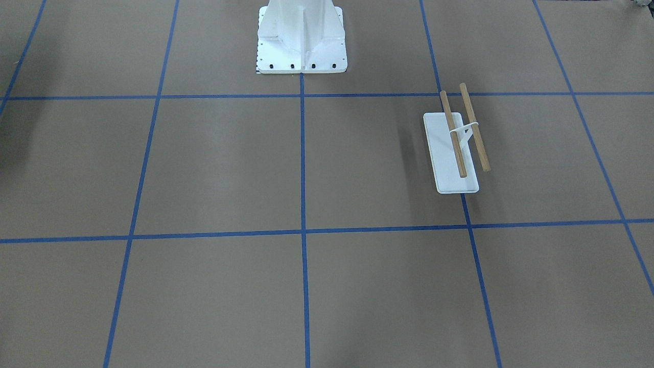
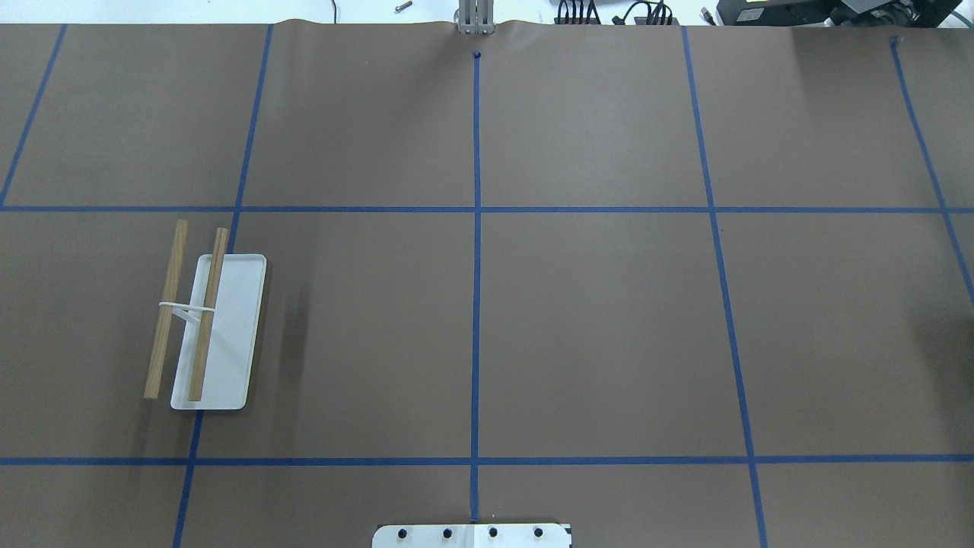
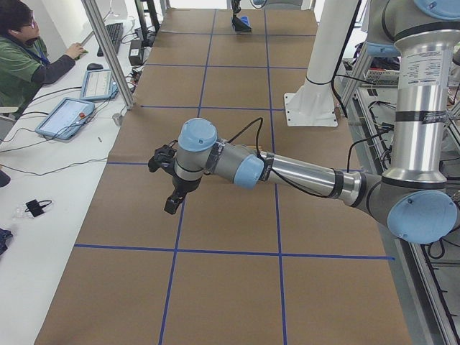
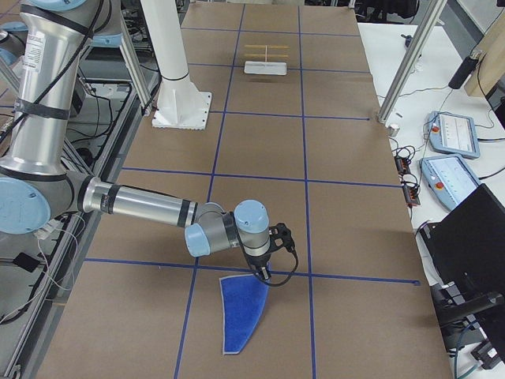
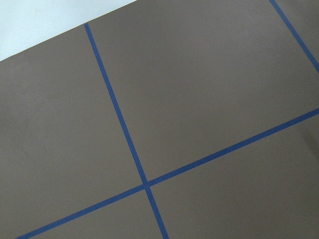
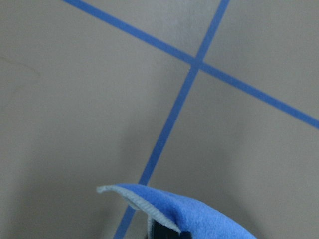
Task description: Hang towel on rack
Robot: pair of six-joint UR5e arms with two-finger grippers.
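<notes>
The towel (image 4: 241, 312), royal blue with a pale edge, lies on the brown table at the robot's right end. One corner is lifted off the surface. My right gripper (image 4: 261, 273) is at that raised corner. In the right wrist view the lifted blue edge (image 6: 164, 204) hangs close under the camera, so the jaws look shut on it. The rack (image 2: 232, 335), a white base with two wooden dowels, stands bare at the robot's left side (image 1: 444, 153), far from the towel (image 4: 265, 68). My left gripper (image 3: 171, 207) hovers over bare table; I cannot tell whether it is open or shut.
The large white bolted pedestal (image 1: 301, 41) stands at the robot's edge of the table (image 4: 181, 103). An operator (image 3: 21, 57) sits at a side bench with tablets (image 3: 65, 116). Blue tape lines grid the brown table (image 2: 609, 320).
</notes>
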